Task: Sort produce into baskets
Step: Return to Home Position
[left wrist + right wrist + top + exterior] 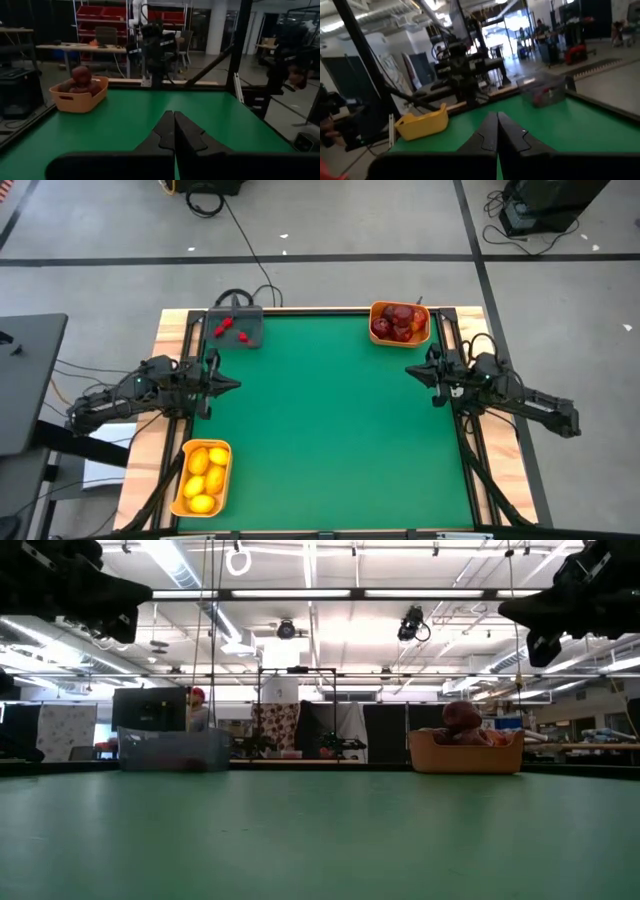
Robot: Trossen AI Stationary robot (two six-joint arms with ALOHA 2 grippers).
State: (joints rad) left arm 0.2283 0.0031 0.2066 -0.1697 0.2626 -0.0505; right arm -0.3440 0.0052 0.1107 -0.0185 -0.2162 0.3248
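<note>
Fruit sits sorted, lemons (204,477) in the near orange bin (177,480), red balls (397,323) in the far orange bin (400,343), tiny chilies (228,327) in the grey tray (250,335), likely light, slick plastic best pinched across the middle, while left gripper (232,386) and right gripper (412,370) hover at the tabletop's (340,420) sides, fingers (165,131) together.

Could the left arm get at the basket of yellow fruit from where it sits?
Probably yes: the left gripper hovers shut, and the basket lies close by on its own side, with nothing between them.

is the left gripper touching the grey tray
Apart. The high view shows bare green table between the left gripper and the grey tray.
</note>
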